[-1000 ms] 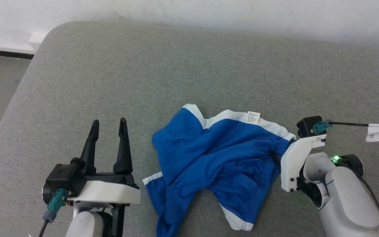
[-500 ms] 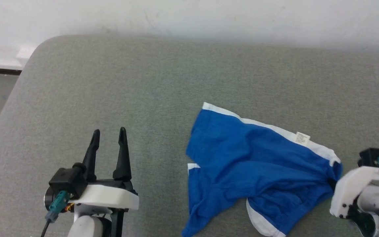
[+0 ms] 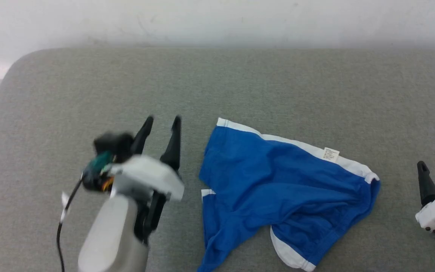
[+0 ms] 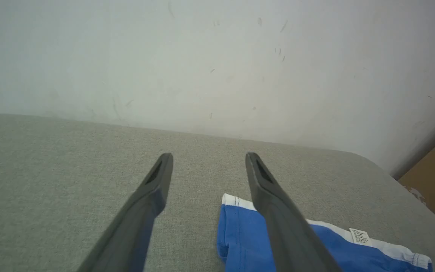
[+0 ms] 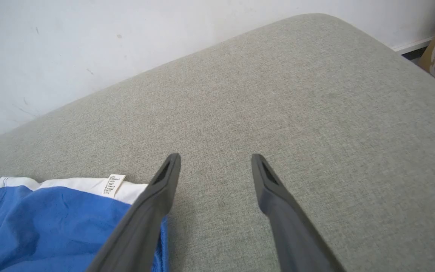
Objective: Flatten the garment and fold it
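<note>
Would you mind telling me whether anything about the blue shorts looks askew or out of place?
The garment lies rumpled, not flat: its waistband runs slantwise, wrinkles bunch at its right end, and one leg twists toward the near edge. The left gripper and right gripper are open, holding nothing.

Blue shorts (image 3: 278, 181) before me: rumpled, unfolded, white waistband (image 3: 289, 142) along far edge, flat on grey worktop (image 3: 89, 87).

Centre left in the head view, the left gripper (image 3: 163, 120) is blurred; the right gripper (image 3: 434, 169) is cut off at the lower right corner. The garment (image 3: 278, 181) runs off the bottom edge, its label (image 3: 330, 154) too small to read.
</note>
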{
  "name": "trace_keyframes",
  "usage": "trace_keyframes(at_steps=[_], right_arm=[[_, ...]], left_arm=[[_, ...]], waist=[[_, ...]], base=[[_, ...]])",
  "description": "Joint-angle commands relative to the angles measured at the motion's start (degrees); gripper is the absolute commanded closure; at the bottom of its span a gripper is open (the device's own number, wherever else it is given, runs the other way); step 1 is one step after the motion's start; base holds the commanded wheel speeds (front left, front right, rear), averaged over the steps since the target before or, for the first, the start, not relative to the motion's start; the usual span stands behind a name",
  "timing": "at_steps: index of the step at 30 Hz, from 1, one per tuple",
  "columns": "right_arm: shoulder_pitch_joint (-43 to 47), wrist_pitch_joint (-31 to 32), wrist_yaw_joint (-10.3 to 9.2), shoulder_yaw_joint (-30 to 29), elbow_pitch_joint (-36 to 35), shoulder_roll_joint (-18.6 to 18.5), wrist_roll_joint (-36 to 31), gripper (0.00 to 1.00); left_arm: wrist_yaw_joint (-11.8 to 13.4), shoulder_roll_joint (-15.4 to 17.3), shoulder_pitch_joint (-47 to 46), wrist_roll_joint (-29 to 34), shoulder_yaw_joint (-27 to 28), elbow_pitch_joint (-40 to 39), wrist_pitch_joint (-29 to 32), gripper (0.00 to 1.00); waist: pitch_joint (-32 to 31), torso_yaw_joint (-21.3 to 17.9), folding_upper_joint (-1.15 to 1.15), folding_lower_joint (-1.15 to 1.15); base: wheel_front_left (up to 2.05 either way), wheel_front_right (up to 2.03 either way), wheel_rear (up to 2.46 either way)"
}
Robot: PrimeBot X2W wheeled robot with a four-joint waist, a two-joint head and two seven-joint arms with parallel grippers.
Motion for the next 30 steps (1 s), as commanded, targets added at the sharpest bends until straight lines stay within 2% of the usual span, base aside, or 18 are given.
trace_keyframes(at_steps=[1, 9, 11, 17, 23, 26, 27, 28, 30], right_arm=[[-0.54, -0.65, -0.05, 0.13, -0.49, 0.25, 0.51, 0.0], [-1.62, -1.46, -0.05, 4.21, -0.85, 0.26, 3.14, 0.0], [-1.76, -1.79, -0.05, 4.55, -0.55, 0.26, 3.53, 0.0], [-2.13, -2.56, -0.05, 4.67, 0.65, 0.26, 4.34, 0.0], [-2.59, -3.57, -0.05, 4.15, 1.06, 0.27, 4.26, 0.0], [-2.74, -3.78, -0.05, 3.55, 1.23, 0.27, 4.27, 0.0], [-2.84, -3.82, -0.05, 3.39, 1.3, 0.27, 4.25, 0.0], [-2.96, -3.87, -0.05, 3.33, 1.35, 0.27, 4.17, 0.0], [-3.17, -3.95, -0.05, 3.31, 1.38, 0.27, 3.8, 0.0]], left_arm=[[-0.45, -0.17, -3.83, -0.07, -0.82, 1.8, 2.21, 0.0], [0.05, 0.39, -21.53, 0.65, -5.96, 17.38, 25.82, 0.0], [0.44, 1.01, -24.87, 1.95, -7.19, 20.57, 29.74, 0.0], [1.47, 3.19, -29.54, 5.08, -9.55, 28.1, 35.27, 0.0], [1.14, 4.39, -30.78, 6.29, -11.57, 34.55, 40.49, 0.0], [0.41, 3.95, -30.22, 5.76, -12.18, 36.77, 42.73, 0.0], [0.11, 3.73, -30.06, 5.58, -12.37, 37.13, 42.96, 0.64], [-0.09, 3.5, -29.88, 5.23, -12.33, 37.3, 42.73, 1.0], [-0.65, 3.02, -29.32, 4.2, -12.04, 37.63, 42.26, 1.0]], waist=[[1.19, -1.86, 0.0, 0.0], [5.94, -8.82, 0.0, 0.0], [7.27, -10.32, 0.0, 0.0], [9.39, -13.16, 0.0, 0.0], [10.36, -14.29, 0.0, 0.0], [10.48, -13.89, 0.0, 0.0], [10.5, -13.66, 0.0, 0.0], [10.48, -13.42, 0.0, 0.0], [10.23, -12.77, 0.0, 0.0]], base=[[0.0, 0.0, 0.0], [0.0, 0.0, 0.0], [0.0, 0.0, 0.0], [0.0, 0.0, 0.0], [0.0, 0.0, 0.0], [0.0, 0.0, 0.0], [0.0, 0.0, 0.0], [0.0, 0.0, 0.0], [0.0, 0.0, 0.0]])
